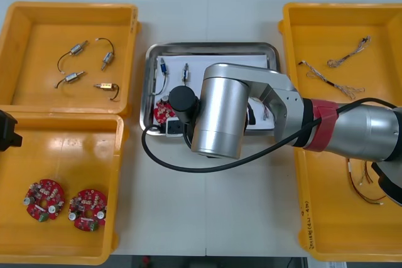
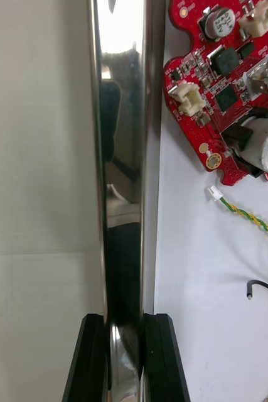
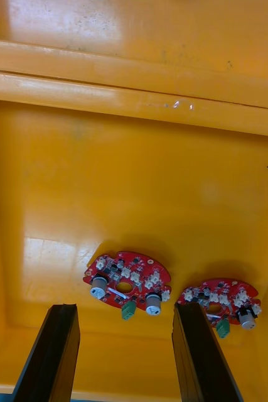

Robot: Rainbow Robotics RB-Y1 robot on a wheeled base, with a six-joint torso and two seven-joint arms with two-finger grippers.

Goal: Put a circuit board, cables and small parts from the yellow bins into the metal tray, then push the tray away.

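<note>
Light tabletop (image 1: 188,205) seen from above, taking twelve o'clock as its far edge. Four yellow bins (image 1: 69,7) stand in pairs at nine and three o'clock. The metal tray (image 1: 213,46) sits between them, its long axis running nine to three.

The right arm (image 1: 352,127) reaches in from three o'clock and hangs over the tray's near-middle part. The right gripper (image 2: 126,321) is pinching the tray's shiny rim, one black finger on the table side and the other over the tray's white floor. Most of the tray lies toward twelve o'clock from that grip, so I judge a push away would go toward twelve.

Inside the tray, just beside the pinched rim and beyond the fingertips, lies a round red circuit board (image 2: 228,94). A twisted cable (image 2: 253,217) and a black cable (image 2: 262,287) lie nearer the fingers, both cut off at the picture's edge. Small metal parts (image 1: 162,66) sit at the tray's far left.

The left gripper (image 3: 126,308) hangs spread wide in the near bin at eight o'clock, above two spare boards (image 3: 127,287), touching neither.

From above, the arm covers the grip itself, so I cannot tell which side of the rim is held.
</note>
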